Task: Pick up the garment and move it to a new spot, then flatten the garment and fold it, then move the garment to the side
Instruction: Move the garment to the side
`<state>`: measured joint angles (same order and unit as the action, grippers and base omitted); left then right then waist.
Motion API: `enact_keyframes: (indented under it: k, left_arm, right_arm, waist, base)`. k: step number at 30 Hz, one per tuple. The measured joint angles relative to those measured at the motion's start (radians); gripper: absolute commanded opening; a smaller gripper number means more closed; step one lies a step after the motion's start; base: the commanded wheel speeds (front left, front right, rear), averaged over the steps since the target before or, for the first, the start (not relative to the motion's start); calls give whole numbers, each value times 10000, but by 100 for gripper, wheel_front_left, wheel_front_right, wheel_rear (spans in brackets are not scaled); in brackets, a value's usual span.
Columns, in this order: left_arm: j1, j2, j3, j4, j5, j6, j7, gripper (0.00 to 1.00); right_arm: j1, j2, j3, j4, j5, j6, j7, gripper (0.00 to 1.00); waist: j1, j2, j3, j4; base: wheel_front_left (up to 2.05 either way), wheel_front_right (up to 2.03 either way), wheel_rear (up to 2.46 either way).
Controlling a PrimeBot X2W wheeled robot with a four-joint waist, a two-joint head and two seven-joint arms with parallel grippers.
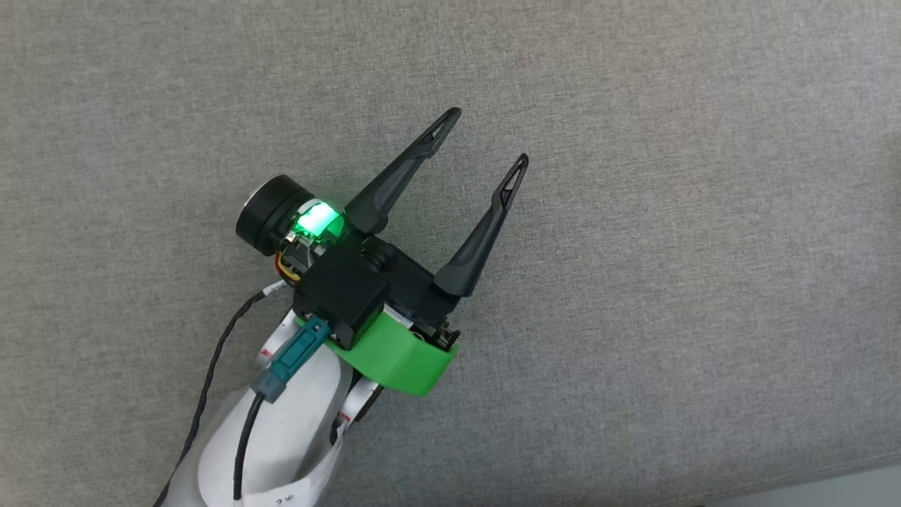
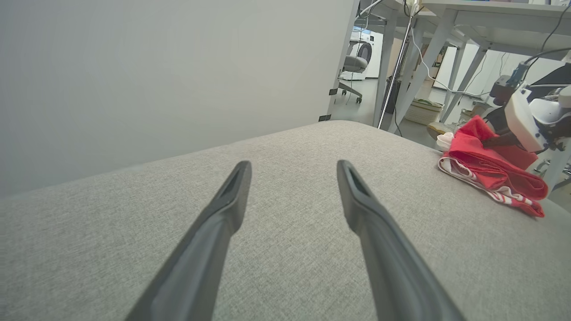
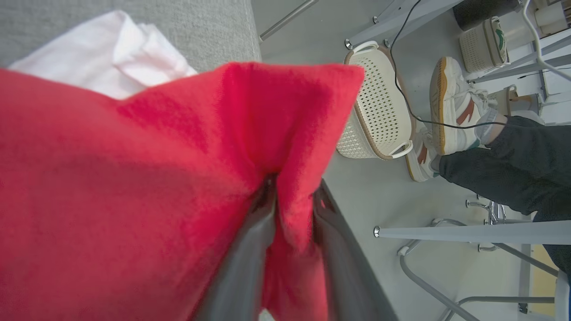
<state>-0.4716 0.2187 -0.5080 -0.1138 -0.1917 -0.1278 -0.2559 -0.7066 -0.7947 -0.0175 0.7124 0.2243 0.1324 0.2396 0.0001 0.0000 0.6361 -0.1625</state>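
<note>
The garment (image 2: 486, 171) is a red shirt with striped white-and-red trim, lying folded in a bundle near the far right edge of the grey cushion (image 2: 285, 249). My right gripper (image 2: 489, 143) reaches into its top from the right. In the right wrist view a fold of the garment (image 3: 134, 178) sits between the fingers of my right gripper (image 3: 292, 196), and a white sleeve (image 3: 111, 58) shows behind it. My left gripper (image 1: 488, 136) hovers open over bare cushion, well away from the shirt. In its own wrist view the left gripper (image 2: 293, 165) has nothing between its fingers.
The cushion's edge (image 1: 809, 486) runs along the lower right. On the floor beyond it are a cream perforated basket (image 3: 379, 116), a person's shoes (image 3: 450, 98) and dark trouser leg (image 3: 504, 165), and metal table legs (image 2: 424, 62). A pale wall (image 2: 156, 76) stands behind the cushion.
</note>
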Motion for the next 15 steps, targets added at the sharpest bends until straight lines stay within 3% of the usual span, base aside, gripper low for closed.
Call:
enact_keyframes:
  k: [9,15]
  left_arm:
    - [500,-466,700,207,-339,0,0,100]
    - [1499,-688,1626,656,-453,2,0,100]
  right_arm:
    - [-17,63,17,-165,-355,0,-199,100]
    - [212,600,447,-1578,-77,0,-303,100]
  waist:
    - [-1,0,-973,128]
    - [-1,0,-2037,251]
  base:
    - [0,0,0]
    - [0,0,0]
